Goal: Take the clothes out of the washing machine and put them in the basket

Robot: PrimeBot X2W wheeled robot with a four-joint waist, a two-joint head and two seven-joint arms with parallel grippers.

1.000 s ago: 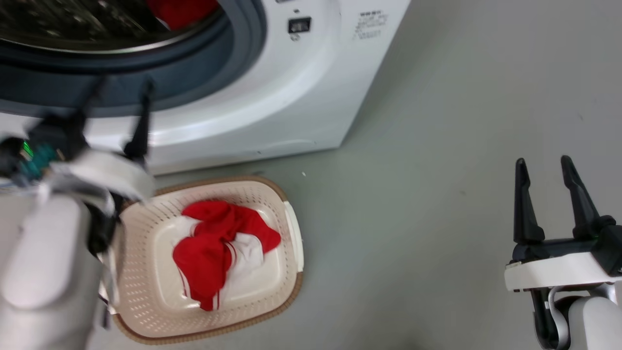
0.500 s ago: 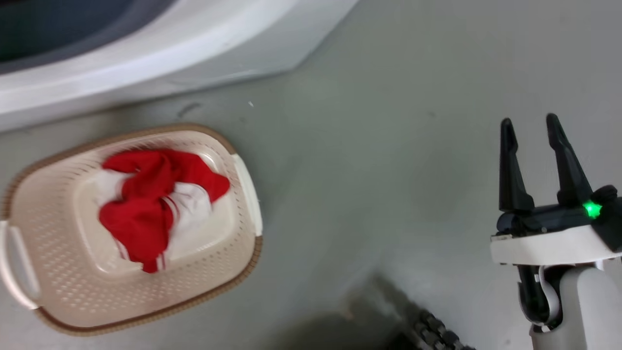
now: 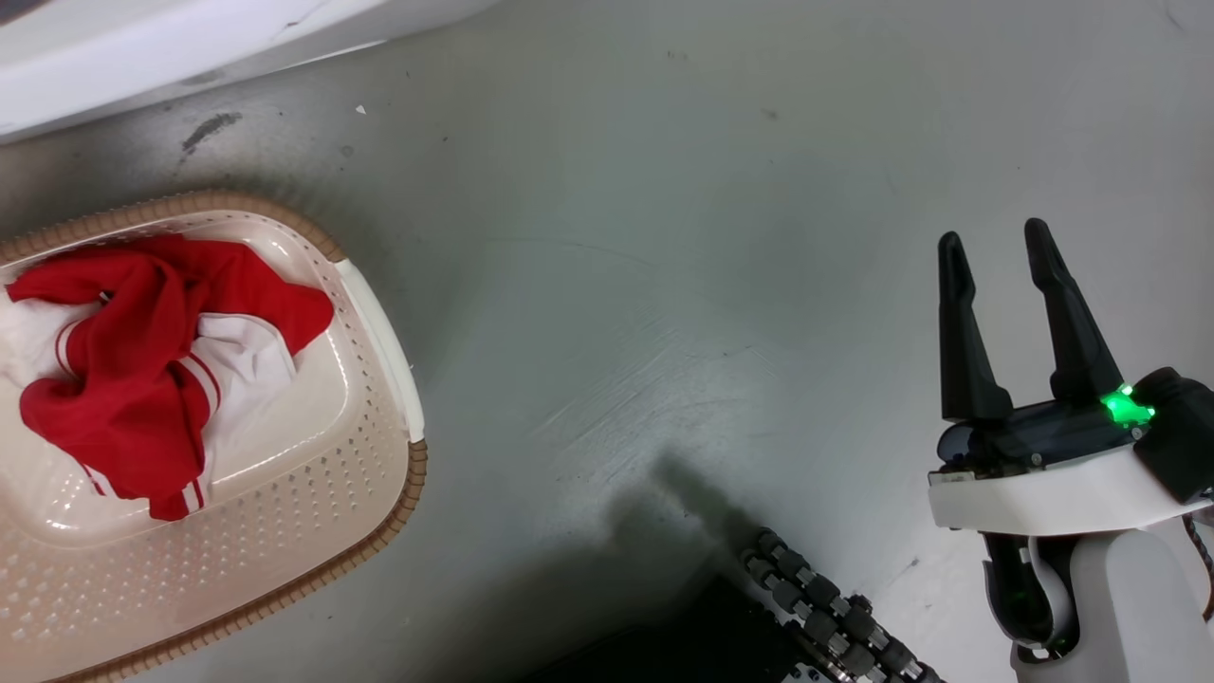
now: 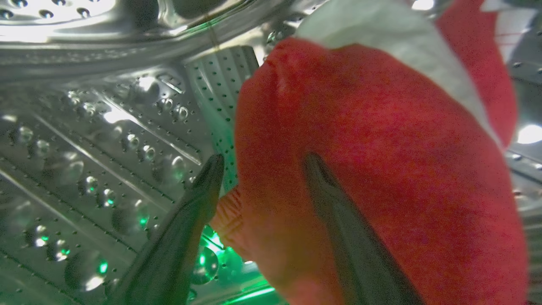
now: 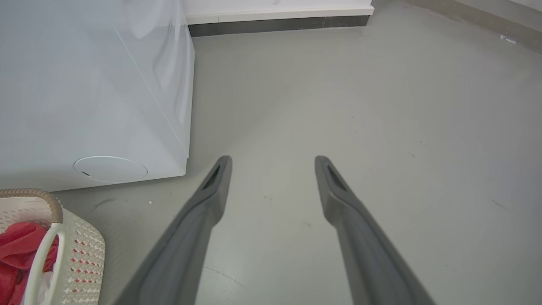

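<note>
White forearm [image 3: 1119, 607], black 2-fingered right pincer [image 3: 992, 233]

1. A laundry corner, this one: a big white washing machine [image 5: 84, 84] stands straight on the floor.
2. Inside it, a perforated steel drum [image 4: 84, 140] glints, with red clothes [image 4: 360, 169] bunched against it.
3. Near the machine sits a cream basket [image 3: 414, 474] with more of them, red and white.
4. The bare grey floor [image 5: 381, 106], smooth and scuffed, runs to a white wall [image 5: 275, 6] with a dark skirting strip [image 5: 275, 24].
5. Home or test room? Can't tell.
</note>
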